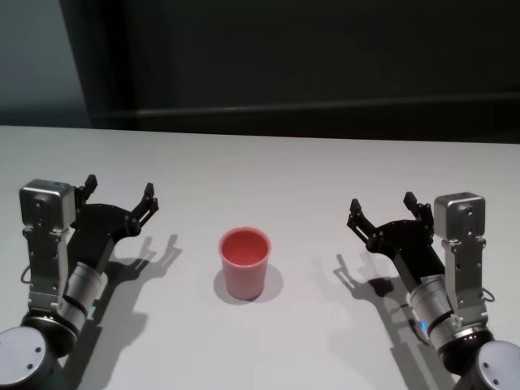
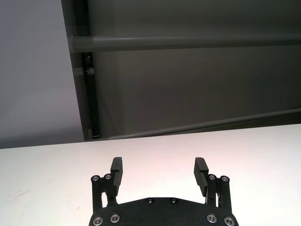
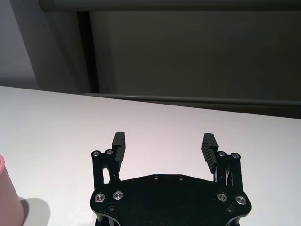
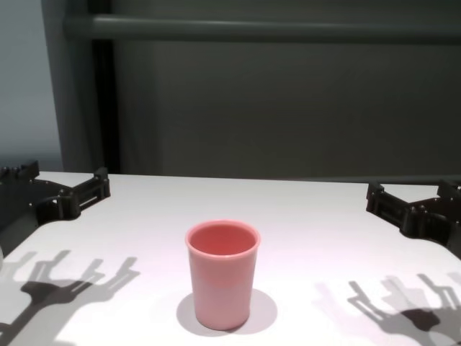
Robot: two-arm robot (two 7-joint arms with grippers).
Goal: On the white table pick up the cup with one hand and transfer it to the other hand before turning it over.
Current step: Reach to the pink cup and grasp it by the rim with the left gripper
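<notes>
Left black two-finger gripper (image 1: 119, 195) and right black two-finger gripper (image 1: 383, 208): spread wide, empty, flanking the plain pink plastic tumbler (image 1: 244, 263). Tumbler upright, rim up, mid-way between them on the matte white table (image 1: 268, 166). Best gripped mid-wall, squarely, gently.
</notes>
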